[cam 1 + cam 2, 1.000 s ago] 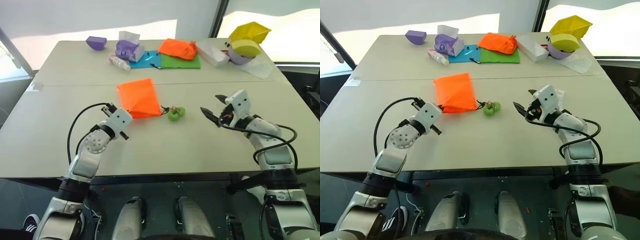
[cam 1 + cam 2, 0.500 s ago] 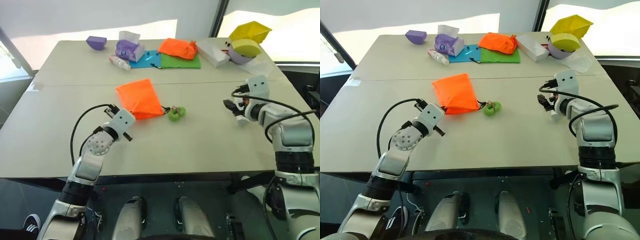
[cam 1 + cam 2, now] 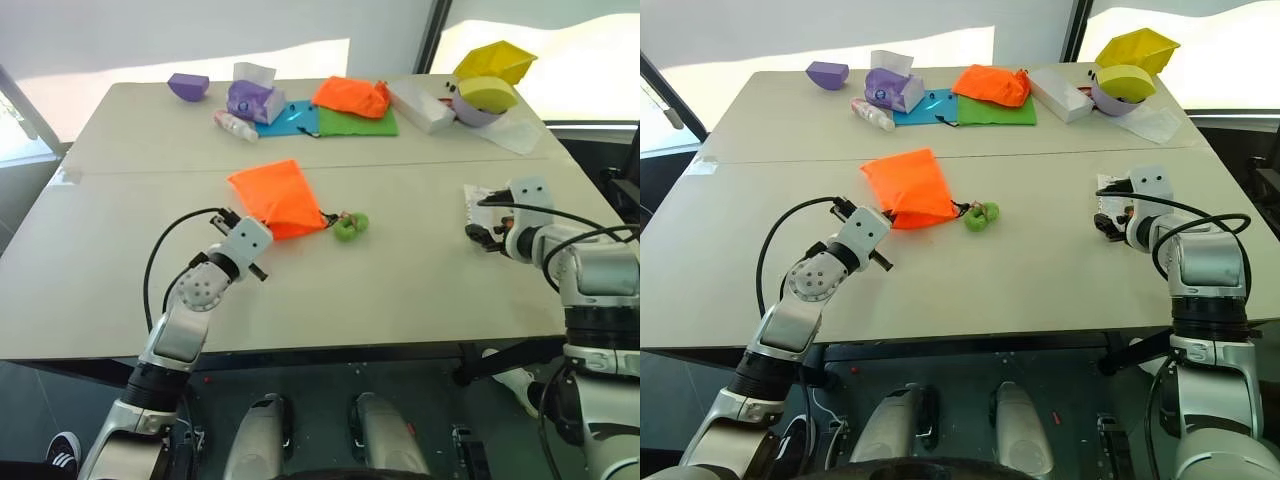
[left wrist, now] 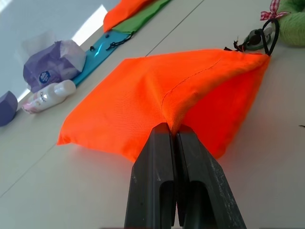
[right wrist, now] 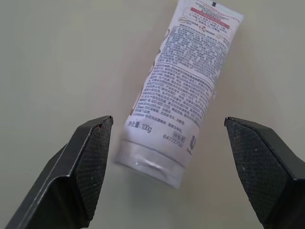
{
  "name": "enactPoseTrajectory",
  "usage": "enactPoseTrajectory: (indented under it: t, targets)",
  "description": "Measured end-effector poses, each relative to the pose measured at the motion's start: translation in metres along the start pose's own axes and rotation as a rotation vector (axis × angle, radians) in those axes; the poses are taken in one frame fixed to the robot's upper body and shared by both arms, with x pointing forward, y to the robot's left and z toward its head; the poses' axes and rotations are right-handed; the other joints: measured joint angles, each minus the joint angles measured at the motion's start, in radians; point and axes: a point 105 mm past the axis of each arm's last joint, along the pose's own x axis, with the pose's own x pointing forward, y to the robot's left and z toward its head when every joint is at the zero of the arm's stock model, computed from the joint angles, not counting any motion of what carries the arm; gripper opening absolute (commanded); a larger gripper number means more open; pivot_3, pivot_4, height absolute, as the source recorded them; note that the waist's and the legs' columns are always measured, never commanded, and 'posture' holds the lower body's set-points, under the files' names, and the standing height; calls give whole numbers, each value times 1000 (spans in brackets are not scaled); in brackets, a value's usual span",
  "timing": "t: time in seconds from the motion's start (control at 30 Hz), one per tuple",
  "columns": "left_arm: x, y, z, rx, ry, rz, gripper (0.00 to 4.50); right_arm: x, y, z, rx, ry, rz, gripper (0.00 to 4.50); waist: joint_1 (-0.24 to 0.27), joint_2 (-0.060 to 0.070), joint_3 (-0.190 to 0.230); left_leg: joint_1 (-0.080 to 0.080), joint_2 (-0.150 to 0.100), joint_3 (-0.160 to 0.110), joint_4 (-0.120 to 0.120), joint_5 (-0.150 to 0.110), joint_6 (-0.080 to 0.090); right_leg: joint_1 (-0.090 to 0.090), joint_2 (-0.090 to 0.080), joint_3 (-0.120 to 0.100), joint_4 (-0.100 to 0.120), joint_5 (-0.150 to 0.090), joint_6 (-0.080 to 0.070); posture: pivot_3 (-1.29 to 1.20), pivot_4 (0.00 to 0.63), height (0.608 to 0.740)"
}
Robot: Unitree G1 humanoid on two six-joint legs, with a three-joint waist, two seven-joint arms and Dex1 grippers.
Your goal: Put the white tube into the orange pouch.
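- White tube (image 5: 177,90), printed and soft-walled, is seen lying flat on the tabletop (image 3: 400,280) at the right, well apart from the orange pouch (image 3: 278,197).
- A light, squeezable, rather slick body is judged likely; a grip across the middle is advised.
- Right gripper (image 5: 177,157) jaws are spread on either side of it, untouched.
- Left gripper (image 4: 173,138) jaws are pressed together, pinching the pouch's limp fabric.

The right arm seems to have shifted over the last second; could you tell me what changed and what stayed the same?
The right gripper swung out to the robot's right and tipped downward; it now hangs open over the white tube, which lies on the table, not yet gripped. The left gripper stayed shut on the orange pouch, which kept its place.
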Motion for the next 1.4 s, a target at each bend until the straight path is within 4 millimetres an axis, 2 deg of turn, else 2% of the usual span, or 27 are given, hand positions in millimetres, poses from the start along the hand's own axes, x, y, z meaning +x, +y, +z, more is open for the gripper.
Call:
enactPoseTrajectory:
  t: [0.33,0.37,0.5,0.7,0.77,0.8,0.93,1.0,1.07,1.13,1.2,1.27,1.33,1.4]
  targets:
    - [1,-1,4,0,-22,3,78,10,7,-16,115,41,26,3935,0,0,0,0,0,1,0,0,0,0,0,1,0,0,0,0,150,740]
    - [1,-1,4,0,-22,3,0,10,6,-16,123,40,28,3408,0,0,0,0,0,1,0,0,0,0,0,1,0,0,0,0,150,740]
    - [1,-1,4,3,-25,3,0,10,6,-15,137,35,30,1797,0,0,0,0,0,1,0,0,0,0,0,1,0,0,0,0,150,740]
    - [1,-1,5,5,-29,3,0,10,7,-14,129,31,40,1797,0,0,0,0,0,1,0,0,0,0,1,1,0,0,0,0,150,740]
    - [0,-1,5,6,-29,2,0,7,12,-12,77,17,83,1797,0,0,0,0,0,1,0,0,0,-1,1,1,0,0,1,0,150,740]
    - [0,-1,5,6,-30,2,0,2,19,-9,24,-6,140,1797,0,0,0,0,0,1,0,0,0,-1,1,1,0,0,1,0,150,740]
    - [1,-2,5,9,-32,-3,0,-24,69,20,-90,-157,445,1797,-6,0,0,0,2,0,0,0,1,-1,3,2,0,0,1,0,150,740]
    - [0,-3,5,13,-34,-7,0,-43,90,22,-161,-190,572,1797,0,0,0,0,3,-1,-1,0,1,-1,4,1,0,0,1,0,150,740]
    - [0,-3,5,17,-35,-8,0,-66,121,9,-268,-180,739,1797,5,-1,0,-1,3,-1,-1,0,1,-1,3,0,0,0,1,0,150,740]
    - [0,-2,4,22,-33,-7,0,-83,154,-18,-353,-119,910,1797,3,-3,-2,-1,4,0,-1,-1,1,-1,3,0,-1,0,1,0,150,740]
    - [1,-2,6,24,-37,-7,0,-85,181,-43,-379,-75,1015,1797,-2,-4,-1,-1,4,2,1,-1,1,-1,2,2,-2,-1,-3,0,150,740]
    - [2,0,9,27,-45,-4,0,-75,191,-53,-421,-64,1012,1797,-3,-5,-1,0,3,3,2,-1,1,-1,2,2,-2,0,-4,0,150,740]
    - [2,0,9,27,-45,-3,0,-62,193,-56,-445,-65,974,1797,-2,-5,-1,0,3,3,3,-1,1,-1,2,2,-2,2,-6,0,150,740]
    - [2,-1,7,25,-39,-4,0,-52,199,-49,-414,-92,951,1797,-2,-6,-1,0,4,3,3,-1,1,-1,2,2,-2,3,-8,0,150,740]
